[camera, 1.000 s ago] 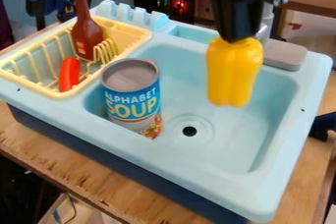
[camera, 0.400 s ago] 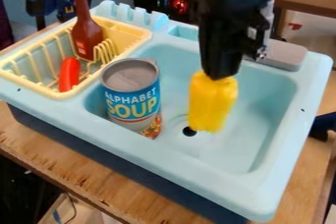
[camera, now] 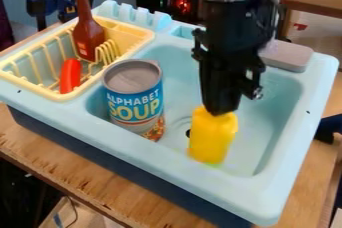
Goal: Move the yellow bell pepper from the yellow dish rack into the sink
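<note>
the claw (camera: 222,112) hangs over the right part of the sink (camera: 167,158), pointing down, with the arm coming in from the top edge. it is pinching the top of the yellow toy (camera: 212,139), which hangs upright with a slight tilt inside the basin, close to the front wall. whether the toy's lower end touches the basin floor, i cannot tell. the drain (camera: 188,133) is just beside the toy, on its left, and partly hidden by it.

further left, apart from the toy, the soup can (camera: 135,99) stands in the basin by its left wall, its grey top facing up and its blue label towards the camera. the yellow rack (camera: 143,36) sits at the sink's left end. in it, the brown bottle (camera: 88,37) leans with its neck up, and the red toy (camera: 70,75) lies nearer the front.

a grey block (camera: 287,55) is on the back rim, behind the basin and to the right. the sink sits on a wooden desk (camera: 67,164). behind its far left corner is a blue clamp (camera: 45,3), and a red light (camera: 182,4) glows in the background.
</note>
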`<state>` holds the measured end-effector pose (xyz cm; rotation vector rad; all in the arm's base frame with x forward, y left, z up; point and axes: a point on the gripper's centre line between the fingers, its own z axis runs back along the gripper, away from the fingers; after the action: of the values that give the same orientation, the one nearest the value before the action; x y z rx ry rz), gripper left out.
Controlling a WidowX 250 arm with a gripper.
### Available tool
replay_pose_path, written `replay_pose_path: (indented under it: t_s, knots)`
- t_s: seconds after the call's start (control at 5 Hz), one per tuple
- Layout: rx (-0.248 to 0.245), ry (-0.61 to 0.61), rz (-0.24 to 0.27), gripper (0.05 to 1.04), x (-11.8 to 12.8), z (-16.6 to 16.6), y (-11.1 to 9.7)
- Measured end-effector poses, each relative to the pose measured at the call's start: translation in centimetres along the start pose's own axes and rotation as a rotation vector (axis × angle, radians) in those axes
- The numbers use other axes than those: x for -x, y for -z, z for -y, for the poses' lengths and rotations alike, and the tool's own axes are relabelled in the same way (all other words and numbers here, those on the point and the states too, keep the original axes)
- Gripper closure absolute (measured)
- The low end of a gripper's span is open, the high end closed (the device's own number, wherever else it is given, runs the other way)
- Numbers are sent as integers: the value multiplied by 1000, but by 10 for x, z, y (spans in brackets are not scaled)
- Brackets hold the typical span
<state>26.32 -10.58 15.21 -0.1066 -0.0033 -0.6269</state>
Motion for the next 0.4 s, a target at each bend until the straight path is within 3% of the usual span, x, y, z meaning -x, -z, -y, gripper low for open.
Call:
replay_pose_path:
  t_s: [0.2, 0.4]
  knots:
    - [67, 86, 46, 977, -4, 8, 7]
    - [70, 100, 76, 977, -6, 2, 6]
